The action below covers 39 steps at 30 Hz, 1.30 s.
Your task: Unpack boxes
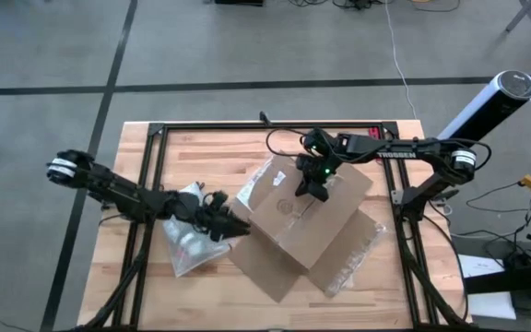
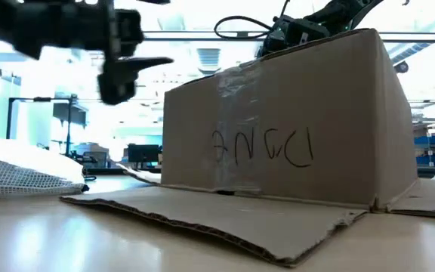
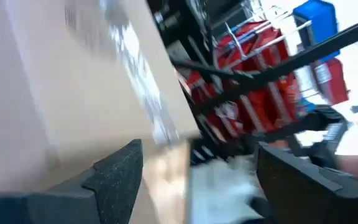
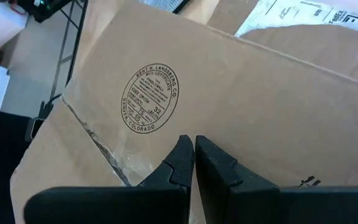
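While the left pincer [image 1: 231, 224], fingers apart and empty, hangs beside the zip pouch [image 1: 184, 242], the cardboard box [image 1: 307, 221] lies mid-table, flaps splayed, under the closed right pincer [image 1: 309, 191]: emptying stage, probably requiring a lift or tilt next.

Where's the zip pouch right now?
High view: the translucent grey-white zip pouch lies on the table's left side, under the left claw, beside the brown cardboard box.
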### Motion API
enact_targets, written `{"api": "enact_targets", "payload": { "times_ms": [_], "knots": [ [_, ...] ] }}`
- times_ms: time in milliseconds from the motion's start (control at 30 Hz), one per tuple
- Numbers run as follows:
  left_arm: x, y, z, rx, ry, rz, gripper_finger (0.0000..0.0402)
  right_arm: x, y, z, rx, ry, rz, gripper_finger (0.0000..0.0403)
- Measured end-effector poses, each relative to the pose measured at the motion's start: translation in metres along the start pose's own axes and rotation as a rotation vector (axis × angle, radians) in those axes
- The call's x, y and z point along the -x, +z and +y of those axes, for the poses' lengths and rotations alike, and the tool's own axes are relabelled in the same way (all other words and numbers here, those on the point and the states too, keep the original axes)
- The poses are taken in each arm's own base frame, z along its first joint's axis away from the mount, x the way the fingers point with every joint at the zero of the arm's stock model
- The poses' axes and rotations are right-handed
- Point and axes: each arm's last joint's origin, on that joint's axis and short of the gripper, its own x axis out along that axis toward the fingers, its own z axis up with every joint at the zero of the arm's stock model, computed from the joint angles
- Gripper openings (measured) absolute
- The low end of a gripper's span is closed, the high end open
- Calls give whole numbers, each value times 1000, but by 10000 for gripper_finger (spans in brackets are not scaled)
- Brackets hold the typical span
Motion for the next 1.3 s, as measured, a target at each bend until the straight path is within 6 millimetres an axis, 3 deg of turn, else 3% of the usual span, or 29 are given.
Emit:
{"api": "enact_targets", "payload": {
  "times_ms": [200,400,533,667,900,1100,1300],
  "knots": [
    [-14,43,-13,-331,127,-46,276,0,9,1,10,16,-72,2],
    [-29,75,-14,-554,352,84,275,2,18,2,-6,30,-154,2],
    [-39,84,-6,-610,419,189,275,16,26,7,-15,37,-242,2],
    [-49,85,1,-657,404,244,275,45,33,14,2,10,-355,2],
    [-68,85,11,-738,416,295,275,94,19,4,-52,-221,-401,2],
    [-79,87,19,-721,432,299,275,116,-1,-21,-211,-357,-338,2],
    [-80,86,25,-600,465,317,275,139,-24,-43,-393,-922,-248,2]
  ]
}}
